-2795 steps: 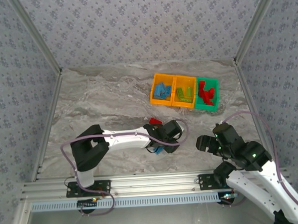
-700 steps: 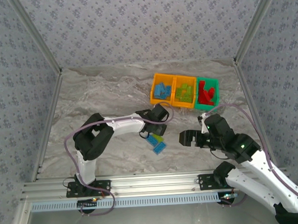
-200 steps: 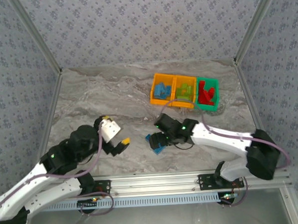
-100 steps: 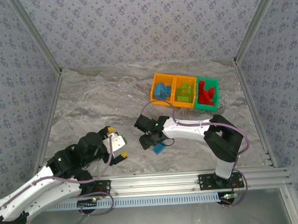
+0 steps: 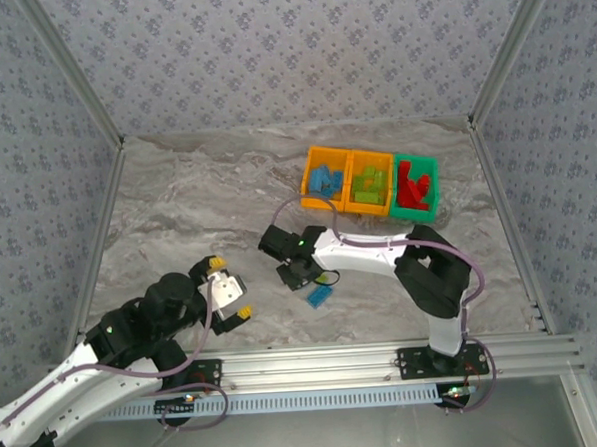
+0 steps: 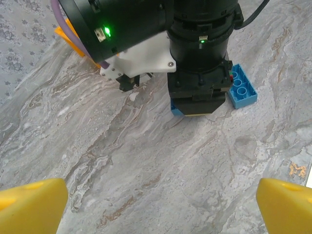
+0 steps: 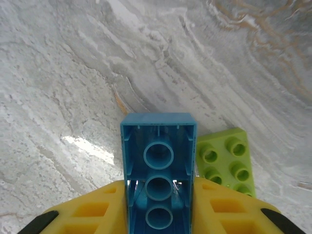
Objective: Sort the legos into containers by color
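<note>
Plastic blue brick (image 7: 158, 180), hollow underside, pinched by right fingers (image 7: 219, 207); left fingers (image 6: 29, 207) spread apart

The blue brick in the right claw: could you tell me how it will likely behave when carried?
The blue brick looks like hard moulded plastic, so it is probably stiff. Its underside is hollow, with open tubes, so it is likely light. Its glossy walls are pinched by the right claw, so it might slip if the grip loosens.

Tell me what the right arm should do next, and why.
Probably lift and carry toward the leftmost orange bin: the right gripper is shut on a blue brick, that bin already holds blue bricks, and a green brick lies beside.
</note>
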Motion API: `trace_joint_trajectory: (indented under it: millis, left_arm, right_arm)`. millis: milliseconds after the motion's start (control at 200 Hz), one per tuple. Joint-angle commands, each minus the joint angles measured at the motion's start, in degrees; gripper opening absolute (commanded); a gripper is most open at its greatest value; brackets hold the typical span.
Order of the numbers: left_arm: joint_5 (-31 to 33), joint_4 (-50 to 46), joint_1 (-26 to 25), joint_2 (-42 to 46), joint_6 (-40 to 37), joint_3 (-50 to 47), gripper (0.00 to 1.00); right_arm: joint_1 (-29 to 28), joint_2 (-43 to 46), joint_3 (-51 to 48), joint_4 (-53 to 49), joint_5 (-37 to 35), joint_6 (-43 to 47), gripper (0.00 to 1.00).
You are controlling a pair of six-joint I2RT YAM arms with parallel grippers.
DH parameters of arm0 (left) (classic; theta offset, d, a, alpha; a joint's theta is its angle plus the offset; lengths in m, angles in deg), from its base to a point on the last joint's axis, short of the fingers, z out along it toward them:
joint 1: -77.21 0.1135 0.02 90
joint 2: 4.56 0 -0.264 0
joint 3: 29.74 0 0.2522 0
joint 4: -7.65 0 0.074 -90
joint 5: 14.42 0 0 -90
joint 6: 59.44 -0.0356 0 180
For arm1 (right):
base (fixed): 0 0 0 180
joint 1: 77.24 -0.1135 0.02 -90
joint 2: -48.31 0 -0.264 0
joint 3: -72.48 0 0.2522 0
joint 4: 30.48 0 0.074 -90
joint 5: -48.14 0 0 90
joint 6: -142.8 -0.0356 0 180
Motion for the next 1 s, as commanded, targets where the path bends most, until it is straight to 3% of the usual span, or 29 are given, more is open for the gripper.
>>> trace_joint_trajectory:
  millis: [0,125,260,430,645,740,874,994]
  left_arm:
    - [-0.23,2.1,0.18,-0.59,-0.05,-0.38,0.99]
    - [-0.22,2.63,0.26,-1.44,-0.21,-0.63,0.99]
    - [0.57,2.81,0.85,-2.01,-0.48,-0.71,0.99]
    - [1.18,2.65,1.36,-2.69,-0.93,-0.81,0.99]
    - [2.0,2.9,1.75,-2.47,-1.28,-1.37,0.99]
    - [2.14,3.06,1.84,-2.73,-1.45,-1.52,0.99]
    - [1.9,3.04,1.85,-2.99,-1.45,-1.63,0.99]
    - [1.5,2.98,1.8,-3.6,-1.28,-1.61,0.99]
  right_arm:
    - [0.31,5.96,2.03,-0.96,-5.21,0.9,0.34]
    - [4.72,10.47,2.82,2.09,-11.0,2.04,0.34]
    - [13.3,10.01,6.77,7.5,-11.29,5.83,0.34]
    - [22.4,-0.82,18.44,8.65,-9.27,9.81,0.34]
    - [28.25,-14.63,32.79,4.65,-10.6,11.83,0.37]
    - [29.22,-17.91,37.26,1.45,-10.77,12.06,0.42]
    - [29.32,-18.02,39.87,-1.14,-10.74,12.33,0.62]
    - [28.83,-14.21,39.1,-2.41,-10.69,12.07,0.67]
